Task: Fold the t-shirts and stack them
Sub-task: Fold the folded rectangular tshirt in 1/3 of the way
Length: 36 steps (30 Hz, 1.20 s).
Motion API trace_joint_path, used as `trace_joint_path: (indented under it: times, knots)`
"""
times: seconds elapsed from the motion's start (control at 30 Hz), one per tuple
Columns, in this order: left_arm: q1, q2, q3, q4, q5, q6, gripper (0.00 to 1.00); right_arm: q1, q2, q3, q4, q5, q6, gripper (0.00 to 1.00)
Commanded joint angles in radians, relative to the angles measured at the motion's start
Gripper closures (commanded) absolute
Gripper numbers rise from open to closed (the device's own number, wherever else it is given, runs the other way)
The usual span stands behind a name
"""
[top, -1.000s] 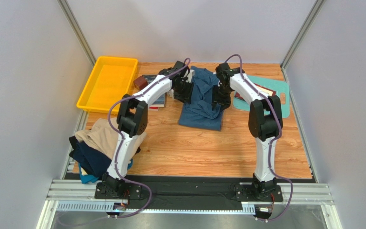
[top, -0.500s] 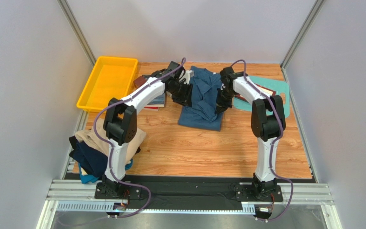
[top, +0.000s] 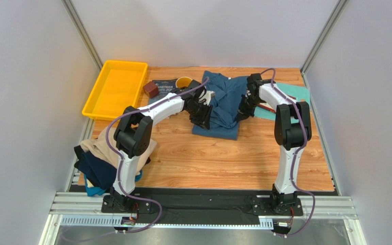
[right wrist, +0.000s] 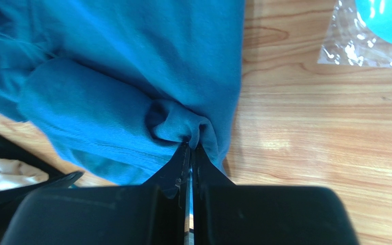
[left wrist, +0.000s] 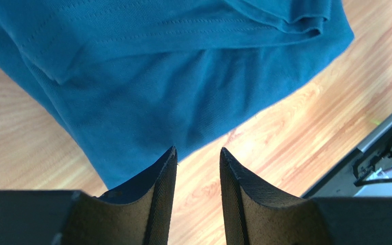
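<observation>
While the right fingers (right wrist: 180,166) are clenched on a bunched fold of the teal shirt (right wrist: 131,66), the left fingers (left wrist: 163,176) are released, with a clear gap between them and nothing in it. The shirt (top: 223,104) lies crumpled and partly doubled over on the worktop (top: 208,158), to the right of the yellow tray (top: 93,92). A book (top: 165,87), a brown block (top: 150,90) and a yellow cup (top: 183,81) sit between tray and shirt.

The left fingers are at the shirt's edge that faces the arm bases. One tip is over cloth and the other over bare wood; I cannot tell whether they touch the fabric. The right fingers grip the shirt's side away from the tray, and the cloth puckers where they pinch it.

Nearer the arm bases than the tray, at the worktop's edge, the beige shirt (top: 101,145) is heaped on the navy shirt (top: 93,171). A bit of light blue shirt (top: 95,191) shows beneath.
</observation>
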Motion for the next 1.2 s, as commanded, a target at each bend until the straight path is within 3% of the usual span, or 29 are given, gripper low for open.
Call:
trace_joint_path:
  times: [0.0, 0.87, 1.17]
  knots:
    - [0.000, 0.057, 0.020, 0.058, -0.027, -0.010, 0.58, -0.019, -0.026, 0.008, 0.055, -0.080, 0.036, 1.00]
    - [-0.041, 0.077, -0.094, -0.020, -0.047, 0.015, 0.62, -0.132, 0.002, 0.003, 0.186, -0.238, 0.282, 1.00]
    - [-0.074, 0.081, -0.111, -0.051, -0.047, 0.047, 0.62, -0.140, 0.058, 0.083, 0.219, -0.292, 0.381, 1.00]
